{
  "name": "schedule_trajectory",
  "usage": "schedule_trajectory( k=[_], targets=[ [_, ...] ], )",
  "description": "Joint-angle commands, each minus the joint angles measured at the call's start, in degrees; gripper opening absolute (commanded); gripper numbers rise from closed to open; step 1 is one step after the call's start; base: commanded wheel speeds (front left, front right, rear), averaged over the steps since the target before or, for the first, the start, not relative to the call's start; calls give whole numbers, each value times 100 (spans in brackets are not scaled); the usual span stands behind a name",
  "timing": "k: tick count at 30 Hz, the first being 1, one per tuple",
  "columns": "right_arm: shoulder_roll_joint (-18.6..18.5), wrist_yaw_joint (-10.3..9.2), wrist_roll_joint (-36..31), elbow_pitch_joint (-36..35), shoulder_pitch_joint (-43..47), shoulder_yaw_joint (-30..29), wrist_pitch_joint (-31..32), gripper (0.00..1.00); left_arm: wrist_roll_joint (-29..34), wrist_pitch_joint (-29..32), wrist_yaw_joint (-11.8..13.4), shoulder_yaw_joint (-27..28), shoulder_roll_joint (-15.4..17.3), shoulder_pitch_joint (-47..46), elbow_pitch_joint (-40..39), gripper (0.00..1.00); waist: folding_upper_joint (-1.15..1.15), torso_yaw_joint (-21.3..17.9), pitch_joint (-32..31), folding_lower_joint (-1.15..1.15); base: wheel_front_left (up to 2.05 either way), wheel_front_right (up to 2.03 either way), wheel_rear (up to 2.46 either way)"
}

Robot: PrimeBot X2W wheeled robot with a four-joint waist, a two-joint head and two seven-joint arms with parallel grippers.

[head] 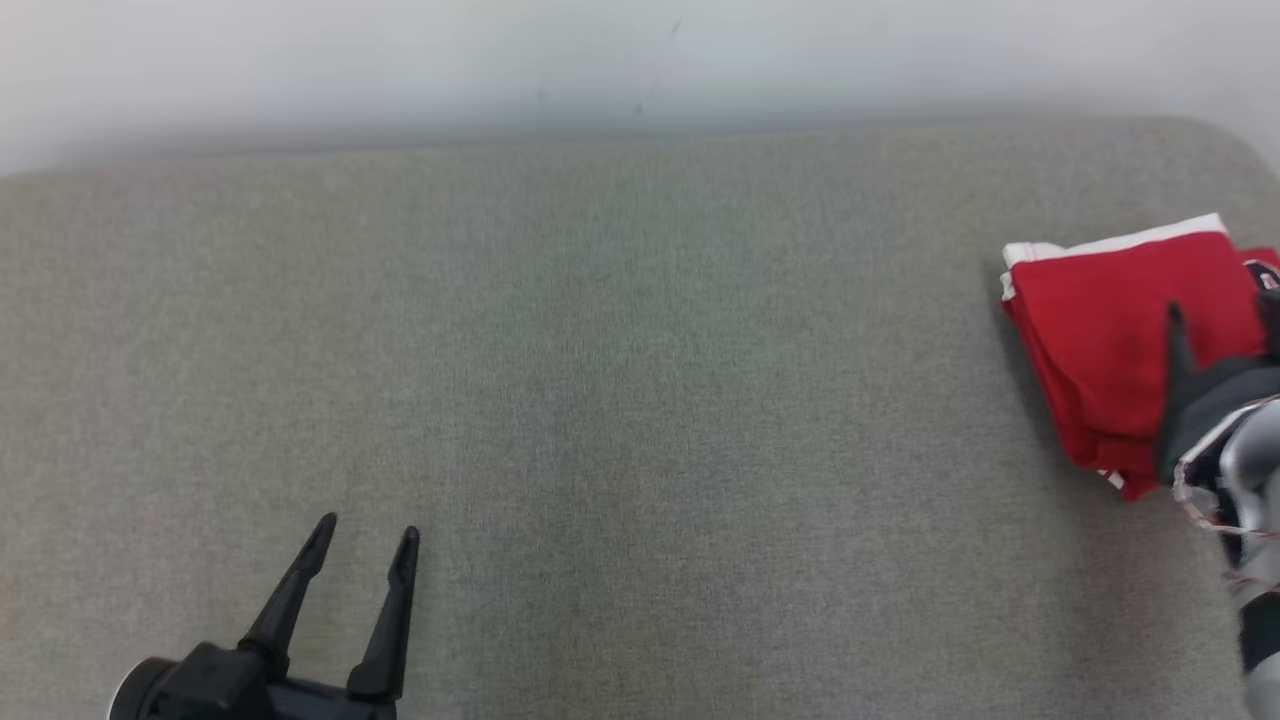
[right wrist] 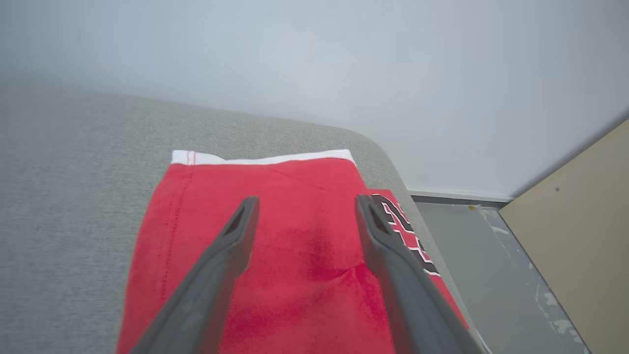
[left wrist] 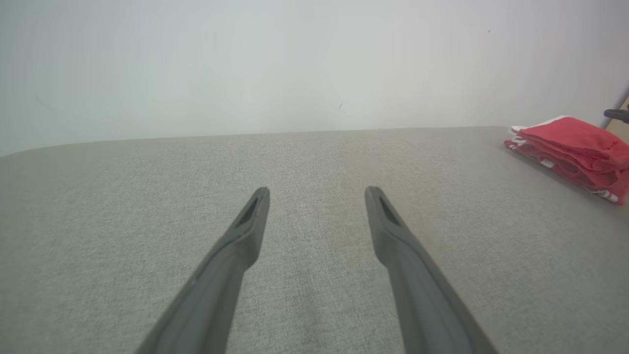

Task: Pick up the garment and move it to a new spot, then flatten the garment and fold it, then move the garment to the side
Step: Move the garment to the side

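Observation:
The garment (head: pixel 1110 325) is red with white trim and lies folded in a stack at the far right of the grey fabric surface (head: pixel 620 400). From the left wrist view the garment (left wrist: pixel 575 147) sits at the right edge. My right gripper (right wrist: pixel 304 204) hovers over the folded garment (right wrist: pixel 295 255), fingers spread with nothing between them; black and white lettering shows on a lower layer beside the right finger. In the head view one dark fingertip (head: pixel 1176 325) of my right gripper stands over the red cloth. My left gripper (head: pixel 365 535) is open at the lower left, far from the garment.
The grey surface ends in a rounded corner (right wrist: pixel 373 147) just past the garment, with a floor (right wrist: pixel 491 265) and a tan panel (right wrist: pixel 575 221) beyond. A pale wall (head: pixel 600 70) runs behind the surface.

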Motion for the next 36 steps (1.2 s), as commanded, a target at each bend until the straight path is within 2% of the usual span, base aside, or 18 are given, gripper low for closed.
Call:
schedule_trajectory(
  k=[1,3,8,12,18,25,36],
  targets=[
    [156,-13,146,-235,174,109,-116,100,-39,-51,33,68,-65,80,30,100,-1,-62,-318,0,0,0,0],
    [413,-13,493,-721,416,297,-215,100,-111,-86,82,183,-138,177,50,100,-1,-105,-527,0,0,0,0],
    [785,-13,1301,-1993,1297,847,-164,100,-514,-111,123,653,-453,434,82,100,-1,-219,-1030,0,0,0,0],
    [845,-13,1732,-2547,2046,1015,-153,100,-588,-103,126,1125,-687,666,98,100,-1,-201,-1321,0,0,0,0],
    [1143,-13,2046,-2829,2950,702,-434,100,-456,-105,38,1619,-764,977,224,100,-1,-42,-1639,0,0,0,0],
    [1402,-13,2296,-2969,3620,433,-837,100,-171,-105,-45,1694,-632,1538,359,100,-1,11,-1836,0,0,0,0],
    [1625,-13,1997,-2946,4141,391,-532,100,-114,-106,-61,1620,-698,1696,841,100,-1,-17,-1984,0,0,0,0]
  ],
)
